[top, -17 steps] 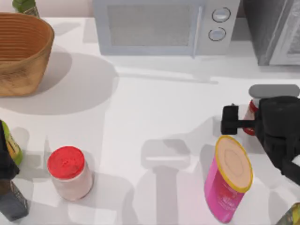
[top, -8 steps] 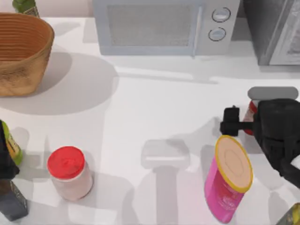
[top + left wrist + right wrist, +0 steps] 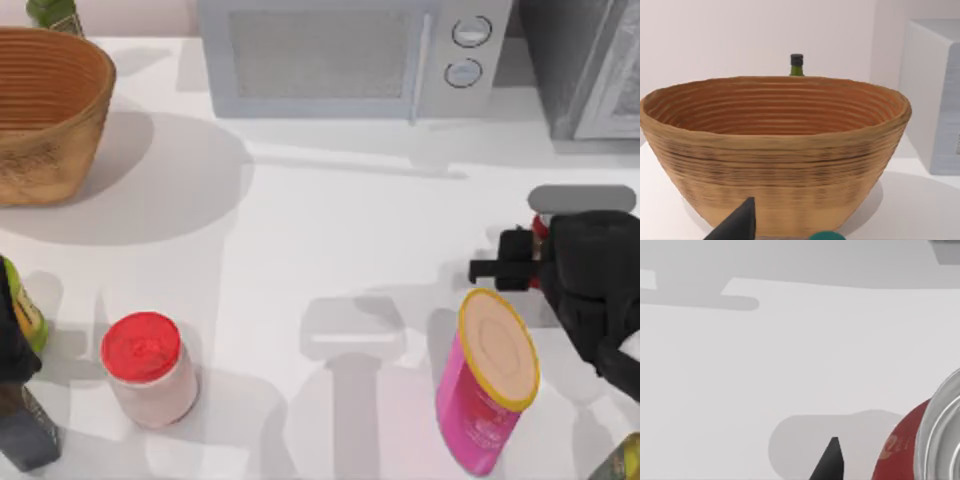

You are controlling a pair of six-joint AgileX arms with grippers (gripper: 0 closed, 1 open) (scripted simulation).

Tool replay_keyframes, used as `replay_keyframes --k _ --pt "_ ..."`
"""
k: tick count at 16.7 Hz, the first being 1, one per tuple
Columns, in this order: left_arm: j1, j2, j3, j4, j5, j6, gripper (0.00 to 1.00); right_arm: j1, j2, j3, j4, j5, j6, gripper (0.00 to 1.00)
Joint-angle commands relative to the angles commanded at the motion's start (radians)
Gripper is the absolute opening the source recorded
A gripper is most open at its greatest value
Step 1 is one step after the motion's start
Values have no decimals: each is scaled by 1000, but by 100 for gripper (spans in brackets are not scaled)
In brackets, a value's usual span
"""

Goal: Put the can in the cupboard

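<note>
While the cupboard (image 3: 585,65) waits at the table's far right corner, the right arm reaches the can

Ordered by size: cupboard, microwave (image 3: 350,55), basket (image 3: 45,110), pink canister (image 3: 488,390), then the can (image 3: 540,228), upright at the right side just beside the right gripper (image 3: 530,262); I cannot tell whether that gripper is spread or pinching. A glancing finger could tip the can, or the arm could knock the nearby canister. The left arm sits parked at the left edge

Cans: one small red can (image 3: 540,226) was there.
Cupboards: one cupboard (image 3: 585,65).
Microwaves: one microwave (image 3: 345,55).
Baskets: one basket (image 3: 45,110).
Pink canisters: one pink canister (image 3: 488,385).
Red-lidded jars: one red-lidded jar (image 3: 148,368).
Green bottles: one green bottle (image 3: 55,14) behind the basket.
</note>
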Motion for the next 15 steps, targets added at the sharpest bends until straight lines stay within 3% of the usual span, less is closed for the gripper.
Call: replay_keyframes --k 2,3,12,15 --pt "0 0 0 0 0 0 100 0 0 0 0 0 0 2" --pt "0 0 0 0 0 0 100 0 0 0 0 0 0 0" --pt "0 0 0 0 0 0 100 -1 -3 1 -3 -1 1 0" --pt "0 0 0 0 0 0 100 8 -59 40 -70 -43 5 0"
